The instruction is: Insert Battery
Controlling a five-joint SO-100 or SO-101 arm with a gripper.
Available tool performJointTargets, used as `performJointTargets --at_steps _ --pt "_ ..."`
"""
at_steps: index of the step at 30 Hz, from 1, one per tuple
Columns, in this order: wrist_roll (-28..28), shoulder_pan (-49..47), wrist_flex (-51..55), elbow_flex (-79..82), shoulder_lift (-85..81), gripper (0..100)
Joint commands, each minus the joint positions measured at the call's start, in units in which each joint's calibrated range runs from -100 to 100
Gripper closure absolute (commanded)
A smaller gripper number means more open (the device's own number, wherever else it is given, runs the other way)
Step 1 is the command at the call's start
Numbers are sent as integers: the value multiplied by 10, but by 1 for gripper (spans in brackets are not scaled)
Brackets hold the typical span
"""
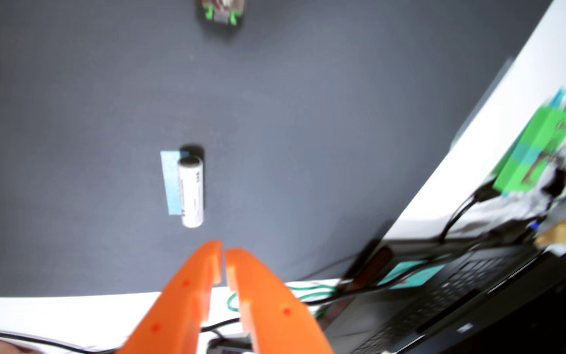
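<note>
A white cylindrical battery lies on the dark grey mat, beside a strip of light blue tape on its left. My orange gripper comes in from the bottom edge, its tips just below and slightly right of the battery, apart from it. The fingers stand almost together with only a thin gap and hold nothing. At the top edge sits a small dark holder with green clips, cut off by the frame and blurred.
A black laptop fills the lower right. A green block with cables lies on the white table at the right. Black and green cables run along the mat's near edge.
</note>
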Motion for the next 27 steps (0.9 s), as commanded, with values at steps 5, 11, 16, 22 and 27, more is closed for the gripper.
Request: performJointTargets --at_steps 5,11,16,22,27 --pt "-7 90 -3 -11 7 98" --pt "-6 95 -9 -20 71 98" --pt "10 96 -11 -24 97 98" --pt "15 96 -11 -46 102 98" --pt "15 96 -9 -49 103 97"
